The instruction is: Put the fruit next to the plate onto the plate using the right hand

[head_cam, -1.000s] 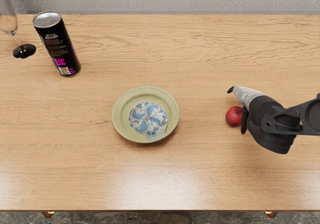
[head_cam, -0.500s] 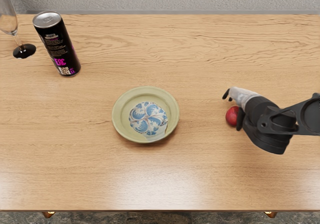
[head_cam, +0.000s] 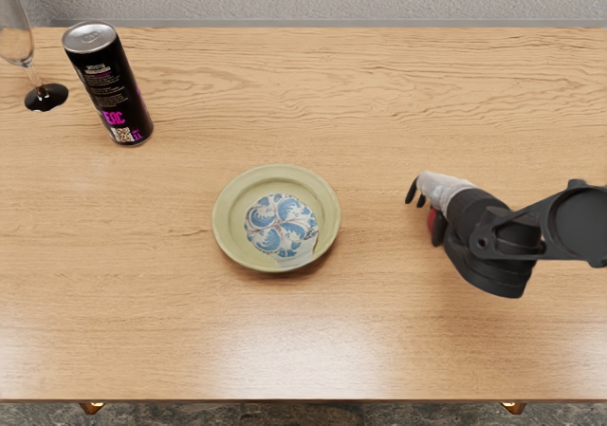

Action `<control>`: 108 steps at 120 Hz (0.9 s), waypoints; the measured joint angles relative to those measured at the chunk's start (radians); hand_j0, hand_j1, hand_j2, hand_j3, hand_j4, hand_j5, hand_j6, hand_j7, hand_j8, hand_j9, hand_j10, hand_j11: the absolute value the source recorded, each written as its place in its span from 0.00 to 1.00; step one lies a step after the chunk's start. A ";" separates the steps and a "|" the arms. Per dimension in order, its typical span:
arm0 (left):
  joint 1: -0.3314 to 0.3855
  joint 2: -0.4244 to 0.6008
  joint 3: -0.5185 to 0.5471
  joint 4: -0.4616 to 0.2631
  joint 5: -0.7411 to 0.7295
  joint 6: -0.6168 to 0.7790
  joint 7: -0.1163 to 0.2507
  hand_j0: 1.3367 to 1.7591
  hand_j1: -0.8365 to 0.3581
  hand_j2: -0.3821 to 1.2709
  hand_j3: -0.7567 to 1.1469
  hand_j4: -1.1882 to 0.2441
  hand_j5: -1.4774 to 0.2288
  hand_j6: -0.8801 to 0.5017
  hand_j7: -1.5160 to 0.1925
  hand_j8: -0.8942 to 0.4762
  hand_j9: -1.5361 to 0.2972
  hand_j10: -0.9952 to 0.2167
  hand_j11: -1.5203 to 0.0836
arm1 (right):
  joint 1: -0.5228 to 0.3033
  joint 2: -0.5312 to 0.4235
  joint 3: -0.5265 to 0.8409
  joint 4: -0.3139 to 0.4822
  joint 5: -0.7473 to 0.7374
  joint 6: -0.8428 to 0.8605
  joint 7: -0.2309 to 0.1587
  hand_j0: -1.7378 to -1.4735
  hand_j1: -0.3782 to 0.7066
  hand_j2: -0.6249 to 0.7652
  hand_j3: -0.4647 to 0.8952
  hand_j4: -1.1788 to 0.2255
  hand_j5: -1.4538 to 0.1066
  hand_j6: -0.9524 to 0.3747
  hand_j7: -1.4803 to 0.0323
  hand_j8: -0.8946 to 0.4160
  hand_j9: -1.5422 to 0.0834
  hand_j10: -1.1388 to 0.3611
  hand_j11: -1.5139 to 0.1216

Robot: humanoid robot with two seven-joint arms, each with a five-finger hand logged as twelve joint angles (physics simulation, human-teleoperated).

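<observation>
Wooden table (head_cam: 379, 94) is carrying the green-rimmed plate (head_cam: 228, 198) at centre. Well to its right the red fruit (head_cam: 432, 223) is showing only as a sliver beneath the right hand (head_cam: 450, 208), which is covering it from above, and I am unable to tell whether the hand is closed on it. I am judging the grasp as the step in hand, so I am aiming for a full wrap before lifting, since round fruit rolls easily.

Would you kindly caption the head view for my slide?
Right robot hand over the red fruit, beside the plate.
</observation>
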 joint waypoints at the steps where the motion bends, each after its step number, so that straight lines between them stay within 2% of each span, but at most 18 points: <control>1: 0.001 0.000 0.000 0.000 0.000 0.000 0.000 0.76 0.98 0.23 0.40 0.82 0.86 0.63 0.88 0.65 0.83 0.81 0.94 | 0.000 0.001 0.000 0.000 0.001 0.000 0.000 0.30 0.48 0.40 0.34 0.55 0.59 0.41 0.63 0.37 0.62 0.48 0.60; 36: 0.000 0.000 0.000 0.000 0.000 0.000 0.000 0.76 0.98 0.23 0.40 0.82 0.86 0.63 0.88 0.65 0.83 0.81 0.94 | 0.012 -0.008 -0.011 0.013 0.016 0.000 0.000 0.30 0.52 0.39 0.34 0.52 0.56 0.38 0.60 0.34 0.59 0.46 0.57; 55: 0.000 0.000 0.000 0.000 0.000 0.000 0.000 0.76 0.98 0.23 0.40 0.82 0.86 0.63 0.88 0.65 0.83 0.81 0.94 | 0.010 -0.024 -0.015 0.014 0.016 0.000 0.000 0.30 0.40 0.40 0.34 0.60 0.65 0.46 0.69 0.42 0.68 0.53 0.65; 70: -0.003 0.000 0.000 0.000 0.000 0.000 0.000 0.76 0.98 0.23 0.40 0.82 0.86 0.63 0.88 0.65 0.83 0.81 0.94 | 0.008 -0.039 -0.024 0.014 0.016 0.000 0.000 0.30 0.36 0.41 0.34 0.63 0.68 0.49 0.72 0.45 0.71 0.56 0.69; 86: -0.006 0.000 0.001 0.000 0.000 0.000 0.000 0.76 0.98 0.23 0.40 0.82 0.86 0.63 0.88 0.65 0.83 0.81 0.94 | 0.005 -0.055 -0.032 0.013 0.016 0.000 0.000 0.30 0.36 0.41 0.34 0.62 0.68 0.49 0.72 0.45 0.71 0.56 0.69; 108: -0.005 0.000 -0.001 0.000 0.000 0.000 0.000 0.76 0.98 0.23 0.40 0.82 0.86 0.63 0.88 0.65 0.83 0.81 0.94 | 0.007 -0.059 -0.035 0.012 0.014 0.000 0.000 0.30 0.43 0.40 0.34 0.58 0.63 0.44 0.67 0.41 0.66 0.52 0.64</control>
